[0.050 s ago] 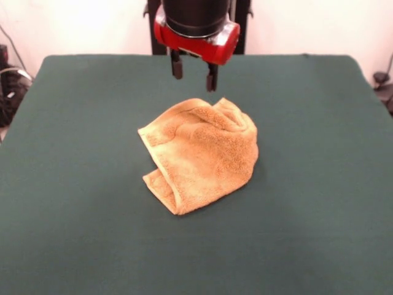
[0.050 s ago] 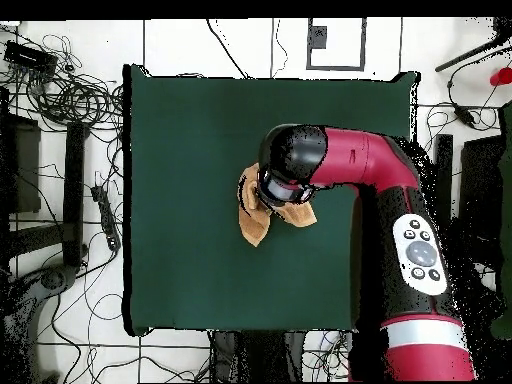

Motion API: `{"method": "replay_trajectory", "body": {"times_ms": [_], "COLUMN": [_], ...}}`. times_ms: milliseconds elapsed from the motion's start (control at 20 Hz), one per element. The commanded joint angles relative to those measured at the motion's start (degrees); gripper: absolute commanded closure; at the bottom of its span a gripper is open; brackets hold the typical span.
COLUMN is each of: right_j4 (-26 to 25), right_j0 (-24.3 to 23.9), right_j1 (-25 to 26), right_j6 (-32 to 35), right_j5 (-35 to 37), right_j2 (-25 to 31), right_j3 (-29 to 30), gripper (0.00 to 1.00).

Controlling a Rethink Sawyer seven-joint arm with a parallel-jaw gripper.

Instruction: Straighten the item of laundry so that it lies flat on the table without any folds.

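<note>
Towel (image 1: 199,153) is lying crumpled and folded over itself at centre frame on the green table (image 1: 73,233), its lower corner nearest the camera. Gripper (image 1: 194,71) is hanging above the towel's upper edge, jaws parted and holding nothing, clear of the cloth.

Fuzzy terry towel (image 1: 206,157), matt cloth table (image 1: 73,184)

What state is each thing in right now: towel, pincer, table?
Orange-tan terry towel: crumpled, folded over itself, not flat, resting on the table.
Red and black arm's pincer: open, empty, hovering above the towel's far edge, not touching it.
Dark green cloth-covered table: carries only the towel, near its middle.
</note>
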Motion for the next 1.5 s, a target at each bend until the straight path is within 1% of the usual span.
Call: {"method": "replay_trajectory", "body": {"times_ms": [50,600,1000,1200,1400,1500], "right_j4": [1.5,1.5,-1.1,-2.0,-3.0,-3.1], "right_j0": [3.1,3.4,4.3,4.7,5.2,5.2], "right_j1": [7.8,10.8,14.2,15.0,14.9,15.5], "right_j6": [-5.3,-4.1,-4.9,-5.7,-5.6,-5.8], "right_j5": [5.7,1.9,-1.1,-1.4,-3.5,-3.0], "right_j2": [6.3,5.6,4.8,4.5,4.2,4.4], "right_j3": [-4.0,-5.2,-6.6,-7.0,-6.0,-6.6], "gripper": [0.00,0.00,0.00,0.00,0.00,0.00]}}
